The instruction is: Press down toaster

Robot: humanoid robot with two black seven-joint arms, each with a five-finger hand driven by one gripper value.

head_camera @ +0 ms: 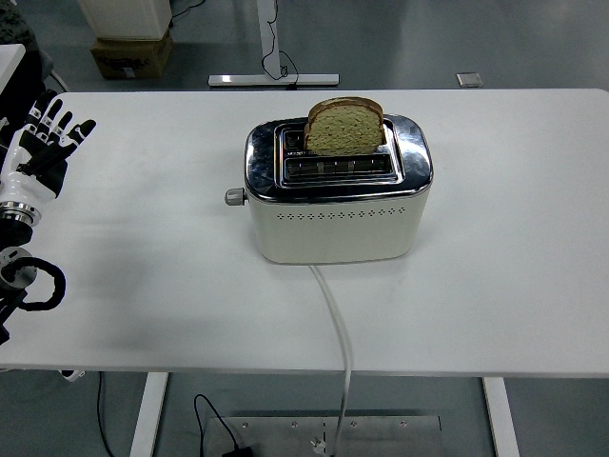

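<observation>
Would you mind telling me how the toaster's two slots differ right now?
The far slot holds a slice of bread standing tall out of it; the near slot is empty, its wire guides visible. The far slot is mostly hidden by the slice; the near slot shows its full length. Both lie parallel in the toaster's chrome top.

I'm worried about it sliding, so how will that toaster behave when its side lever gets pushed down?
The toaster looks squat and wide-based, so tipping seems unlikely. On the smooth white table it might skid slightly. Its lever juts left, so an off-centre press could twist it.
</observation>
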